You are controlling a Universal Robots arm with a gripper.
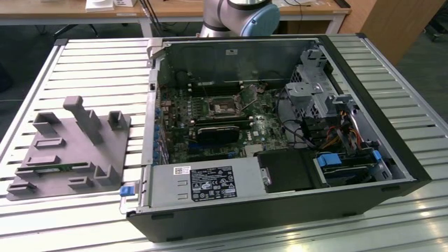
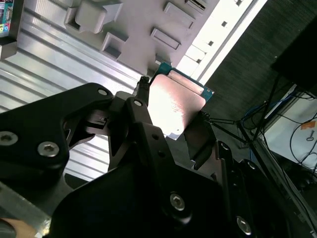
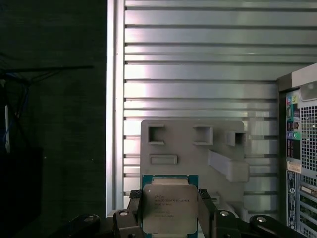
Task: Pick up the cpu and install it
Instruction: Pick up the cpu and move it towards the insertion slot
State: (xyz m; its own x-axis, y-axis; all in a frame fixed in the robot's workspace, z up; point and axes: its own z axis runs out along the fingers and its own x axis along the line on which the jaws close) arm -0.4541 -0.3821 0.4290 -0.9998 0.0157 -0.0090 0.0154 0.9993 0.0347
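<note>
CPU (image 3: 170, 208) is pinched in the gripper (image 3: 170, 212), with one black finger (image 3: 205, 210) pressed against each of two opposite sides. Its silvery-grey metal top faces the camera in the first wrist view, and a thin green border shows around it. In the second wrist view the CPU (image 2: 176, 106) appears as a bright, glaring square between the same black fingertips (image 2: 143, 85), which close on its edges rather than on its faces. In both wrist views the chip is seen against the grey fixture block (image 3: 193, 148), at the side of the block nearest the table's edge, where the slatted metal table (image 3: 198, 59) ends and dark floor begins. The chip does not touch the block but hangs well above it. In the exterior view the fixture block (image 1: 70, 152) lies on the slatted table (image 1: 91, 63) near the edge at the exterior view's left, and its upright posts stand clear. Just beside it, toward the exterior view's right, the open computer case (image 1: 381, 105) lies on its side and takes up the middle of the table. Inside it, the square black-framed socket (image 1: 222, 108) sits on the motherboard (image 1: 185, 113), well apart from the fixture block. A grey power supply (image 1: 203, 184) fills the case's near side. The arm's pale blue and grey base (image 1: 242, 16) rises behind the case at the table's far edge.
</note>
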